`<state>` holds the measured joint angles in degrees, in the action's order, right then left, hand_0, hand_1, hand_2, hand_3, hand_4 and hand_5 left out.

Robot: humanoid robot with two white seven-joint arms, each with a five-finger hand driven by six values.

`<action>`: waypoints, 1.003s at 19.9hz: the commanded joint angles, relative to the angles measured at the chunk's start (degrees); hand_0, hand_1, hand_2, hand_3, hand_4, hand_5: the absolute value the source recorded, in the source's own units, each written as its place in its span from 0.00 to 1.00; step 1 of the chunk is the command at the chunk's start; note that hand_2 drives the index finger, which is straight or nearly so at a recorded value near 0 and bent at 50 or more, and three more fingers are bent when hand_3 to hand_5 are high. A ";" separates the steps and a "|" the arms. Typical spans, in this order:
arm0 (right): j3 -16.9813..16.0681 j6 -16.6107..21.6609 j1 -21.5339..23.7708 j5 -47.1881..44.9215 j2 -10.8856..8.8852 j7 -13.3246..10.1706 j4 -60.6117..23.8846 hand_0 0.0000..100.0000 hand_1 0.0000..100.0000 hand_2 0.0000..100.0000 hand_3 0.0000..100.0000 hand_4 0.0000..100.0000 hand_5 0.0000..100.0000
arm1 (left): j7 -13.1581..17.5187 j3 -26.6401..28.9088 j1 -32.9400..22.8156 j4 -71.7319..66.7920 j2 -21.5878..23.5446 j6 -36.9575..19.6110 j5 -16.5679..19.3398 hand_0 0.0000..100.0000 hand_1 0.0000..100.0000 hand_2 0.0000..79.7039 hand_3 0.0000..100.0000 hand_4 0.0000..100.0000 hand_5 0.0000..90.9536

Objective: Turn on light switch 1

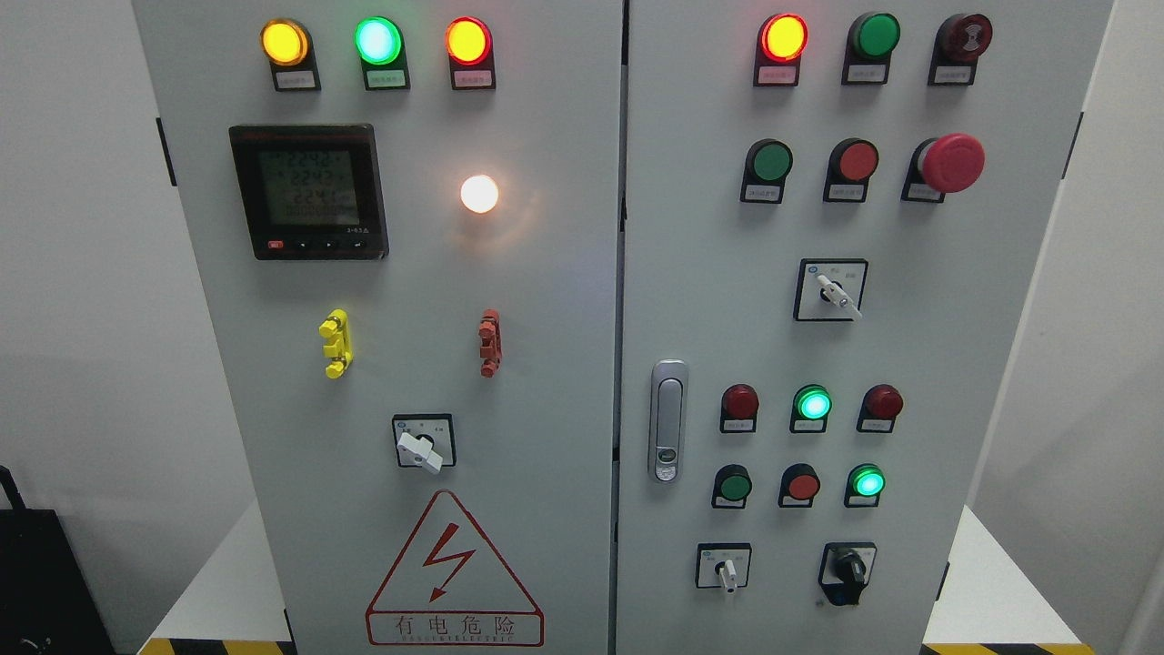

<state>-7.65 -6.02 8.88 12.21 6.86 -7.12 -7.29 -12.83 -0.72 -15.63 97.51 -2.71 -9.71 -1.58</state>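
facing the tall grey metal control cabinet [564, 364], you see neither robot hand, so you cannot tell how the fingers stand. take the black digital meter with its green screen [309, 193] as your landmark. right of it a small round white lamp [479, 194] glows. below the meter, past a yellow clip [336, 343], sits a white rotary switch on a black square plate [422, 443], its knob tilted. which one is switch 1, you cannot tell.
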 commanded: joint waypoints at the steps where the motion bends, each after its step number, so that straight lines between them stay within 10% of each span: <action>1: 0.00 0.04 0.00 -0.08 0.00 0.27 0.00 0.05 0.00 0.00 0.00 0.00 0.00 | 3.15 3.97 -4.05 -32.51 3.67 -1.97 -4.66 0.12 0.34 0.76 0.93 0.93 0.83; 11: 0.00 0.04 0.00 0.01 0.00 0.18 0.00 0.05 0.00 0.00 0.00 0.00 0.00 | 14.32 -1.11 -0.64 -71.28 4.20 -3.21 -3.96 0.09 0.33 0.32 0.42 0.47 0.04; 20: 0.00 0.04 0.00 0.01 0.00 0.27 0.00 0.05 0.00 0.00 0.00 0.00 0.00 | 18.20 -7.27 10.71 -96.89 2.44 -1.81 -3.43 0.04 0.21 0.00 0.00 0.04 0.00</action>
<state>-7.65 -6.02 8.88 12.21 6.86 -6.93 -7.30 5.30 -2.91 -9.21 31.74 -0.44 -12.43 -5.39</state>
